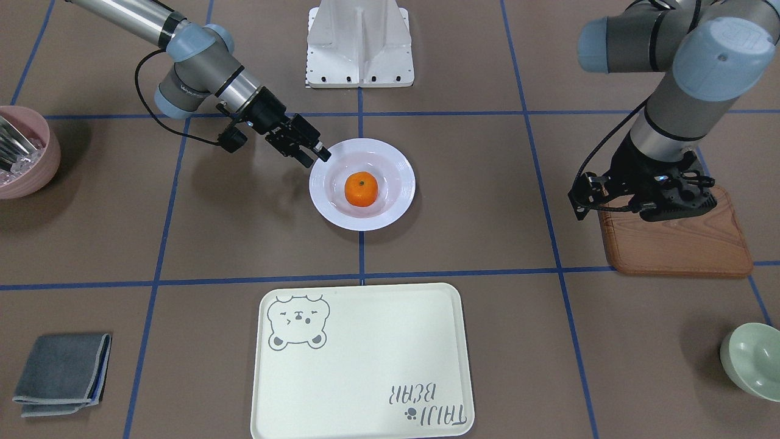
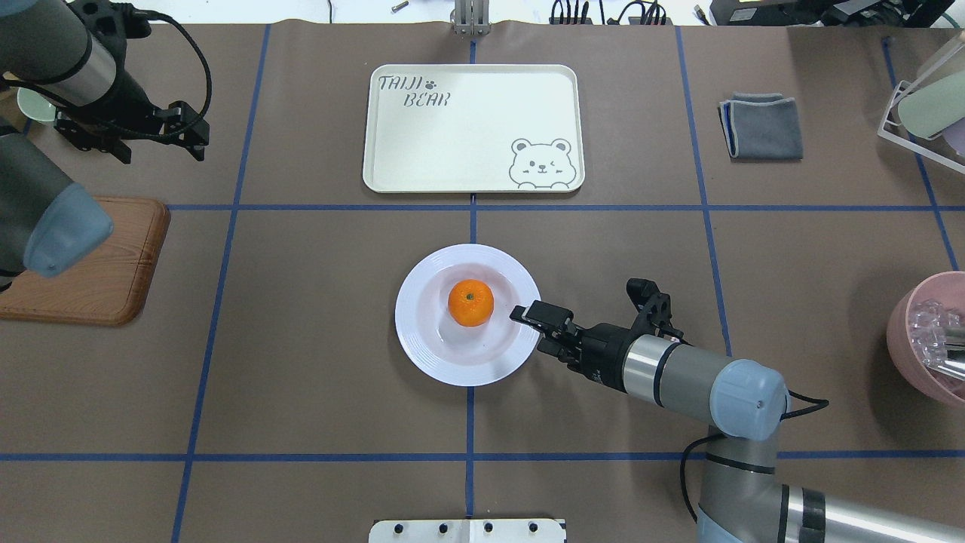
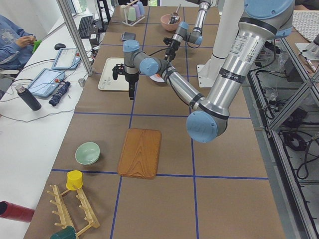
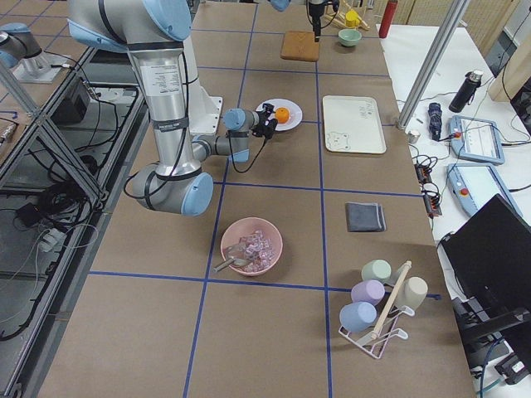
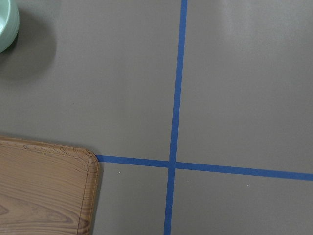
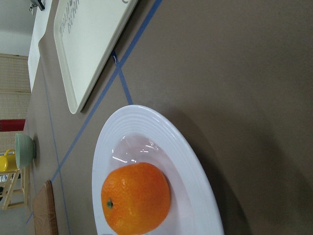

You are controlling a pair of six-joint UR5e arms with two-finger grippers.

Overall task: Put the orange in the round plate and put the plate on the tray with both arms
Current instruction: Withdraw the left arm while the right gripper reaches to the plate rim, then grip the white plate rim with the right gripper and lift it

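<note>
While orange [image 2: 470,302] sits in plate [image 2: 424,339], right pincer [image 2: 529,329] at rim.

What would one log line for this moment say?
orange: in round plate | round plate: not on tray | right pincer: open at plate rim | left pincer: far off, by wooden board

A brown mat [image 2: 317,339] crossed by blue tape lines [image 2: 473,207] covers the table [image 1: 457,244]. A white desk [image 3: 25,144] runs along one long side (tablets [image 3: 47,79] and a keyboard [image 3: 85,26] on it), an aluminium post [image 3: 75,35] at its edge. Opposite, cables [image 4: 50,199] trail over grey floor [image 4: 33,274].
</note>
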